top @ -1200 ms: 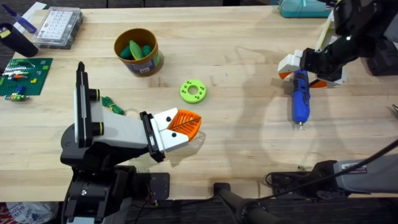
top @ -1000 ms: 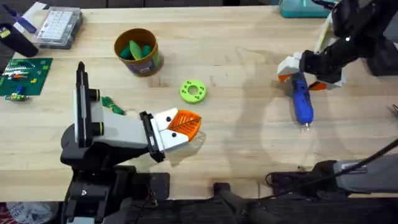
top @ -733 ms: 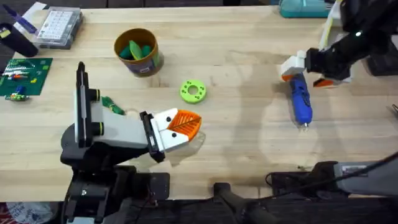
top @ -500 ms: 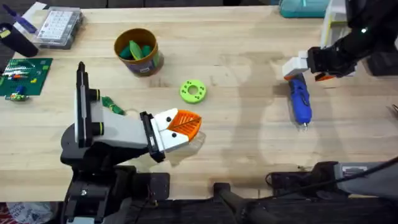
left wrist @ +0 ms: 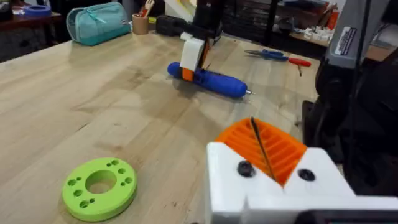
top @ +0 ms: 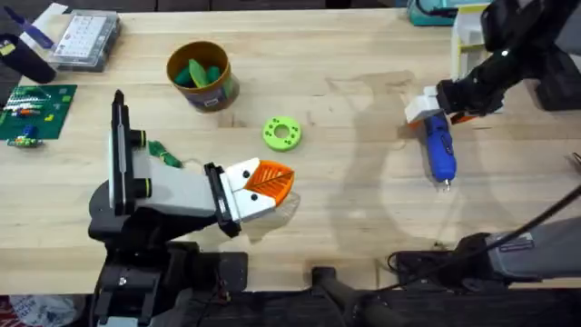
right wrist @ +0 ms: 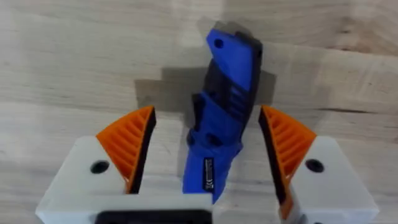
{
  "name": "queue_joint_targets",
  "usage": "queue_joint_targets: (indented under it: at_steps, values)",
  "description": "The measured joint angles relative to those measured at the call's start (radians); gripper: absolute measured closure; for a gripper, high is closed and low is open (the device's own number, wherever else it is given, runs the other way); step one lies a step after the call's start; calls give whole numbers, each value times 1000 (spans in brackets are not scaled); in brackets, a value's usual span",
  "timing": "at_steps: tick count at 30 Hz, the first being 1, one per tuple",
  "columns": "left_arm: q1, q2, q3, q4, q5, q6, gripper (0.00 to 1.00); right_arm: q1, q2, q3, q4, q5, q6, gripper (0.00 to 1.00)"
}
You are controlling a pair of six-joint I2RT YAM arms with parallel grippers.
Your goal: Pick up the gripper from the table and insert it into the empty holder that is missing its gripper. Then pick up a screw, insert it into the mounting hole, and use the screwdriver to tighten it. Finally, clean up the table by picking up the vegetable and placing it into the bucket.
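1. i'm looking at the wooden table (top: pixel 345 209), which is carrying everything in front of my two arms.
2. my left gripper (top: pixel 270 182) is raised above the front of the table, its orange ribbed pads (left wrist: pixel 264 144) pressed together with nothing between them.
3. my right gripper (right wrist: pixel 208 146) is sitting at the butt end of the screwdriver (top: pixel 439 150), its fingers spread wide; in the right wrist view the blue body (right wrist: pixel 224 99) is lying between the two orange pads (right wrist: pixel 134 146), apart from both.
4. the screwdriver is lying flat on the table, its silver bit pointing away from the right gripper toward the front edge, well apart from the left gripper.
5. the bucket (top: pixel 222 86) is standing well beyond the left gripper, on the far side of the table, with green pieces showing inside it.
6. the lime-green ring-shaped disc (top: pixel 282 133) is lying flat just ahead of the left gripper, between it and the bucket.
7. the vegetable (top: pixel 165 153) is lying on the table behind the left gripper, just beside the left arm's white link.
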State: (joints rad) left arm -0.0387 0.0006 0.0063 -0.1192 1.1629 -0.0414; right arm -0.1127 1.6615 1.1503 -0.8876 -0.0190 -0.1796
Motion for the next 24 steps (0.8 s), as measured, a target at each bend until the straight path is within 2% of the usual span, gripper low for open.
queue_joint_targets:
  at_steps: [9,15,17,18,19,22,23,24]
  values:
    - [0,0,0,0,0,0,987,-1,98,0,25,37,-1,23]
    - [0,0,0,0,0,0,987,-2,111,10,32,45,0,23]
    - [0,0,0,0,0,0,987,-2,112,10,33,50,1,71]
    - [0,0,0,0,0,0,987,-2,113,10,35,57,0,133]
    - [0,0,0,0,0,0,987,-3,115,11,37,66,-1,248]
    - [0,0,0,0,0,0,987,-11,120,13,50,78,0,721]
    - [0,0,0,0,0,0,987,-12,123,13,53,79,-2,857]
    - [0,0,0,0,0,0,987,-12,126,13,55,79,-3,943]
